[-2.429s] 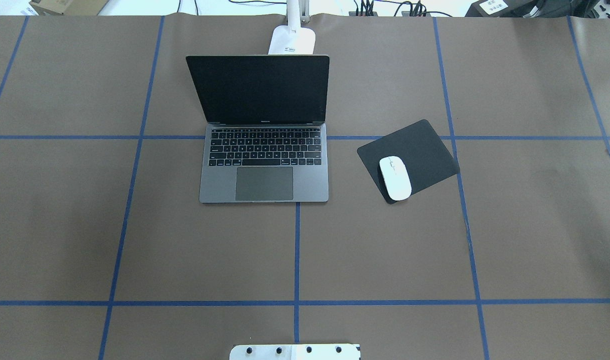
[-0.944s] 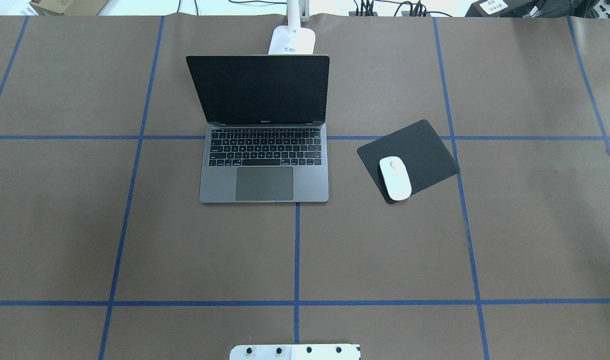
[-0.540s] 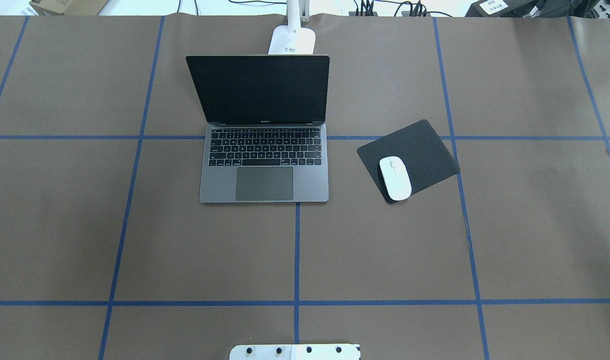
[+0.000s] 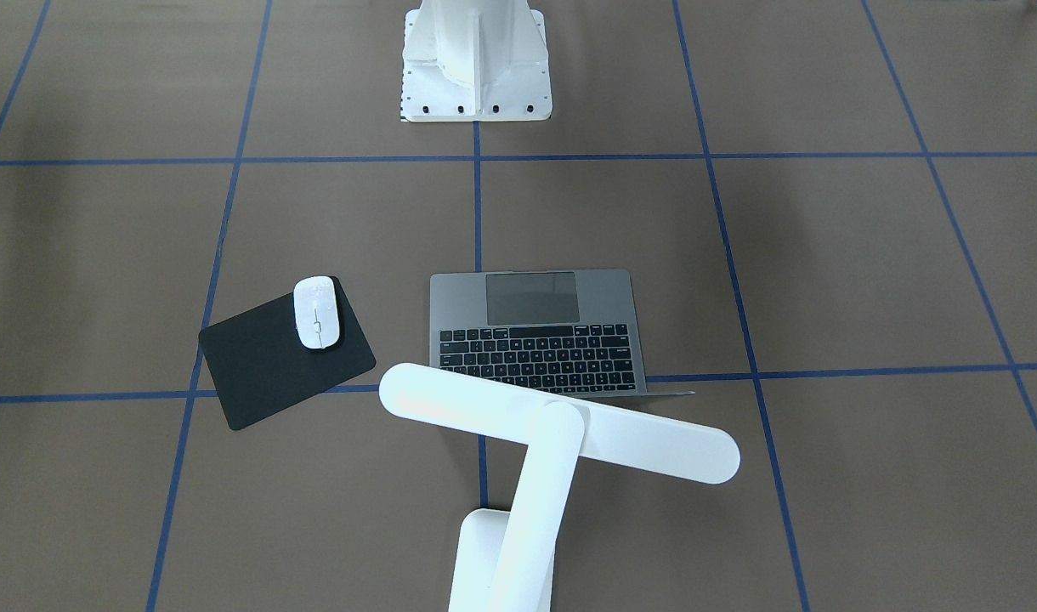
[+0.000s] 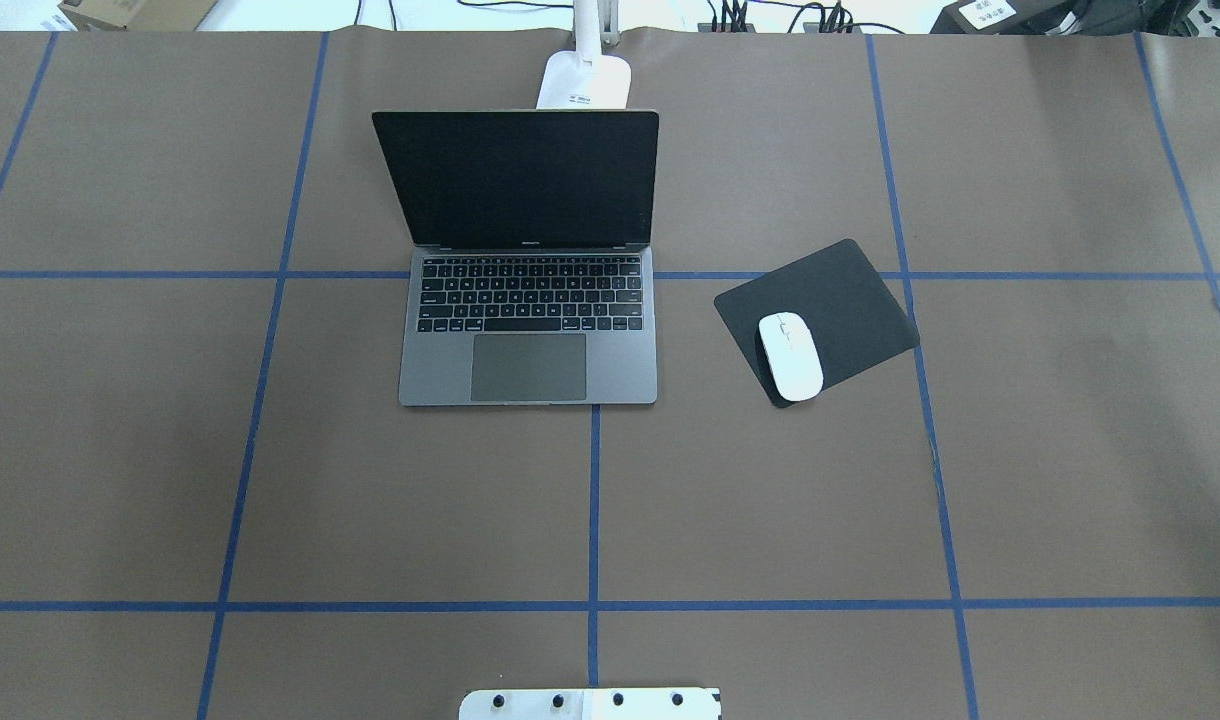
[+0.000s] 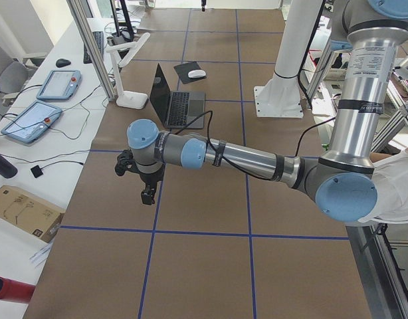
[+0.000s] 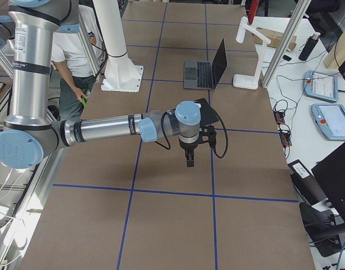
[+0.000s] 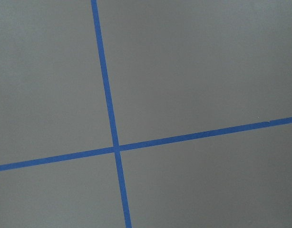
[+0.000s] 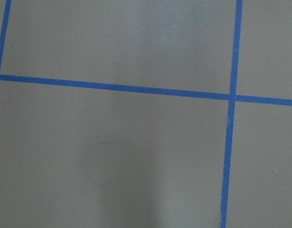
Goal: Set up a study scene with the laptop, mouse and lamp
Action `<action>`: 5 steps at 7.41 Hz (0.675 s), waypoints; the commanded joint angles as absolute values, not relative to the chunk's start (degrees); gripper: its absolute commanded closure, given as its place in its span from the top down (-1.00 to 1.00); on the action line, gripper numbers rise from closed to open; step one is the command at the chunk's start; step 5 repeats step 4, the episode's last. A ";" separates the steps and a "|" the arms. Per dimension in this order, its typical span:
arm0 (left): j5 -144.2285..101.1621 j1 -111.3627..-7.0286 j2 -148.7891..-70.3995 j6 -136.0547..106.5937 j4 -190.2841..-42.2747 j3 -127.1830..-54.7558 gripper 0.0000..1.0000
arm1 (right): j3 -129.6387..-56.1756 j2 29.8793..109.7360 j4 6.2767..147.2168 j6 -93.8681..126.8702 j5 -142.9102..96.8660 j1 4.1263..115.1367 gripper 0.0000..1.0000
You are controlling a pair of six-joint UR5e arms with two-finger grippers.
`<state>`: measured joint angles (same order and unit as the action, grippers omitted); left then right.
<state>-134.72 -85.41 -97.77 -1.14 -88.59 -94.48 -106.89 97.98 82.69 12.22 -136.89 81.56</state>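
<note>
Brown paper (image 5: 770, 500) gridded with blue tape (image 5: 593, 500) covers the whole table, and it is all that either of my wrist cameras shows. My left pincer (image 6: 147, 197) hangs pointing down above that paper, out toward my left end of the table. Only the side camera catches it, so I cannot tell how far it is parted, though nothing shows hanging from it. My right pincer (image 7: 190, 161) hangs the same way out toward my right end. It too is seen only from the side, but it is fully open.

Inward from the left pincer, off to its right, sits the laptop (image 5: 528, 345), lid up and keyboard facing me. Inward from the right pincer, off to its left, the white mouse (image 5: 790, 356) lies on the near corner of the black mouse pad (image 5: 840, 290), its long axis running roughly away from me. Beyond the laptop's screen stands the lamp (image 4: 561, 433), its bar head lying crosswise, roughly along the screen's width.

By my reckoning the scene looks essentially laid out. If anything wants nudging, the mouse falls to my right arm, which I judge the nearer, and a grasp would close across its narrow width
</note>
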 commanded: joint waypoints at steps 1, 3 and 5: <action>-134.82 -85.43 -97.82 -1.14 -88.59 -94.48 0.99 | -106.79 98.26 82.62 12.22 -139.73 81.56 0.99; -135.00 -85.34 -97.82 -1.14 -88.59 -94.83 0.99 | -106.52 98.17 82.62 12.13 -139.75 81.47 0.99; -135.00 -85.43 -97.91 -1.14 -88.59 -95.01 0.99 | -106.52 98.17 82.53 12.13 -139.66 81.47 0.99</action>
